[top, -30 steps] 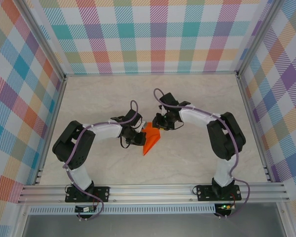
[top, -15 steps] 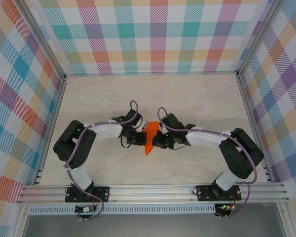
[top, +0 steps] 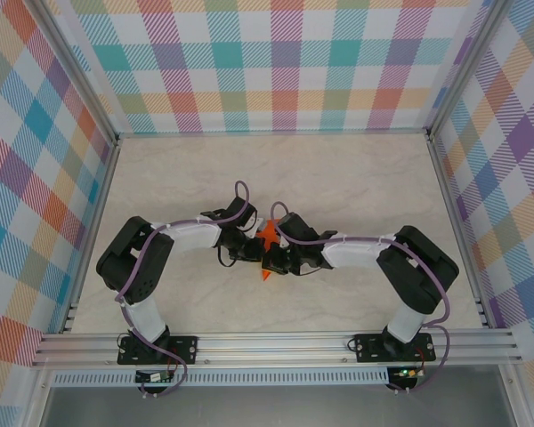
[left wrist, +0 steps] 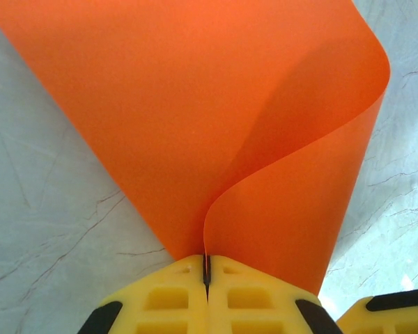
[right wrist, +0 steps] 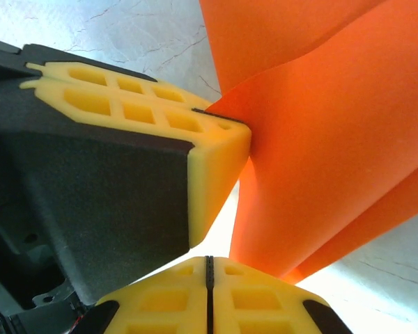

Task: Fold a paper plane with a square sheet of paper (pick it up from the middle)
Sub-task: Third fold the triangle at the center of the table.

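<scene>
Orange paper, folded into a small, bright, pointed paper plane, sits about midway between the left and right edges of the pale marbled bench. It is a little nearer the near edge than the far one. From above, both black-and-white arms bend inward and meet over it, so most of the plane is covered. A patch of orange shows between the two wrists, and the narrow tip pokes out toward the near edge. Whether the plane rests on the bench or is raised off it I cannot tell.

The left tool has its yellow ribbed pads pressed together, and the paper's edge runs straight into the seam between them, so it is pinching the plane. Beyond the pads the layers part: one lies broad and flat, and the other bows away in a soft curve toward the right edge (more open flap than sharp crease).

The right tool lies just beside the left tool, the two nearly touching. Its own pads meet along a thin dark seam, clamped tight. The plane's lower folds come down against the top of one pad. Whether any paper is caught in that seam I cannot tell.

Checked pastel panels stand around the bench's left, far and right edges.
</scene>
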